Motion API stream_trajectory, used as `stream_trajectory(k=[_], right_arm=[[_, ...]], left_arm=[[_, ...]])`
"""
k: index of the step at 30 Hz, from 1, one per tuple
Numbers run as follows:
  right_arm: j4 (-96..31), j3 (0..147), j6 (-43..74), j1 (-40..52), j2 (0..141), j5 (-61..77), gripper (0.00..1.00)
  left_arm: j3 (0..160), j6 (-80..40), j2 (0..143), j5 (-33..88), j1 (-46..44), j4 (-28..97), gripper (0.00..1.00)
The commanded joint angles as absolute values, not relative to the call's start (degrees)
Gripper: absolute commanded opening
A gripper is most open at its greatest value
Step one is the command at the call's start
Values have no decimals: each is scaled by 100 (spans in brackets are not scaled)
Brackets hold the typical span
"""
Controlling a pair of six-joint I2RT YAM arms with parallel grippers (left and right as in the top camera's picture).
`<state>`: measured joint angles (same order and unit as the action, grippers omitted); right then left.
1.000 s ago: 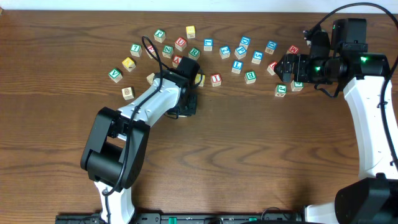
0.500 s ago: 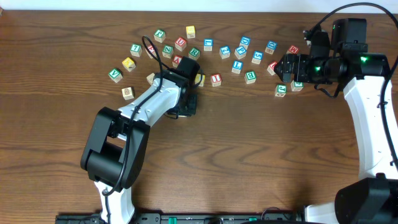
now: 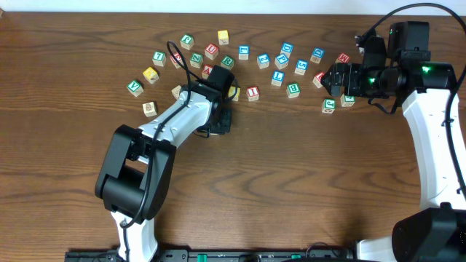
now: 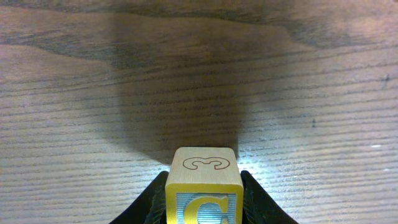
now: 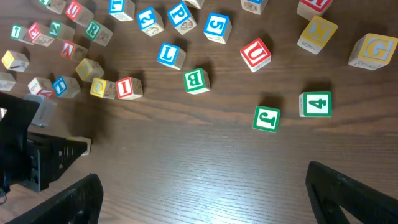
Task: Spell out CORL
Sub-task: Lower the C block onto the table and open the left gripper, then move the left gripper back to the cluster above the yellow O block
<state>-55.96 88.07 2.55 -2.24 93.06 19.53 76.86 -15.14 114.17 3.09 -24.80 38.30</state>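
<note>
The left gripper point(image 4: 204, 200) pinches a small yellow-edged wooden cube showing a C point(image 4: 203, 180) low over the brown wooden table point(image 4: 93, 93), on bare wood just clear of the scattered blocks. This looks like the first letter being placed. The right gripper point(image 5: 202, 179) hangs spread wide and holds nothing. Whether the cube touches down cannot be told. The next move probably calls for letting go, then fetching an O. The white cube with a green R point(image 5: 93, 29) and the white cube with a blue L point(image 5: 168, 55) lie among the scatter.

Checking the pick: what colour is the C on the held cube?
Yellow, on a pale face of the cube; left wrist view.
</note>
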Motion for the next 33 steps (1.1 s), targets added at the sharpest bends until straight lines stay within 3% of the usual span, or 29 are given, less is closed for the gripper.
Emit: stream_trajectory(k=[1, 8, 14, 33], right_arm=[[-5616, 8921, 294, -215, 9295, 1944, 99], [-5616, 8921, 294, -215, 9295, 1946, 99], [-5616, 8921, 294, -215, 9295, 1944, 99], [-5599, 8921, 294, -215, 9295, 1968, 99]], left_arm=[[7863, -1494, 11531, 342, -2471, 3822, 28], [7867, -1511, 11531, 342, -2471, 3824, 31], [7867, -1511, 11528, 346, -2471, 3826, 62], [8517, -1505, 10447, 344, -2283, 4390, 62]])
